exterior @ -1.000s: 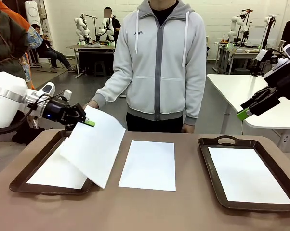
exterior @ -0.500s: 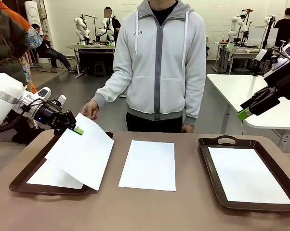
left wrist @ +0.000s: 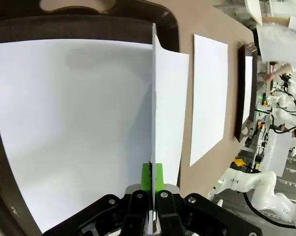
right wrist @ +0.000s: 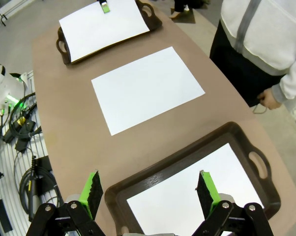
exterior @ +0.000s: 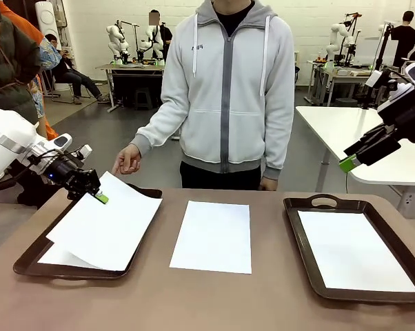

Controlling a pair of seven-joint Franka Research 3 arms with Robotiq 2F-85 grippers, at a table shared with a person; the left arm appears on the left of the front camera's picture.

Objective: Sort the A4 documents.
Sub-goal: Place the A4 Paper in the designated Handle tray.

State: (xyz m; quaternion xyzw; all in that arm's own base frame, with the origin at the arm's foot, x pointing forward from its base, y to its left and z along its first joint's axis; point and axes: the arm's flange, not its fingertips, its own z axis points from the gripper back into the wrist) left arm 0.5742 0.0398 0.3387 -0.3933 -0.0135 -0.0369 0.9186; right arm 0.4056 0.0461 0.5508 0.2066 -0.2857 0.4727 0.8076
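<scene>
On the brown bench (exterior: 262, 296), my left fingers (exterior: 101, 198) pinch one A4 document (exterior: 104, 224) over the left tray (exterior: 27, 261); a second document (exterior: 212, 236) lies mid-bench, a third document (exterior: 352, 249) in the right tray (exterior: 298, 238). My right fingers (exterior: 347, 164) hover wide.

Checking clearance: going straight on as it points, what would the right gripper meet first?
Probably the sheet in the right tray, or that tray's rim; depth is unclear from here.

Four blank white A4 sheets: a raised sheet (exterior: 104, 224), a sheet under it (exterior: 59, 256), a middle sheet (exterior: 212, 236) and a right-hand sheet (exterior: 352, 249). Two dark brown trays: left tray (exterior: 45, 241), right tray (exterior: 302, 241). One person (exterior: 225, 89) at the table.
</scene>
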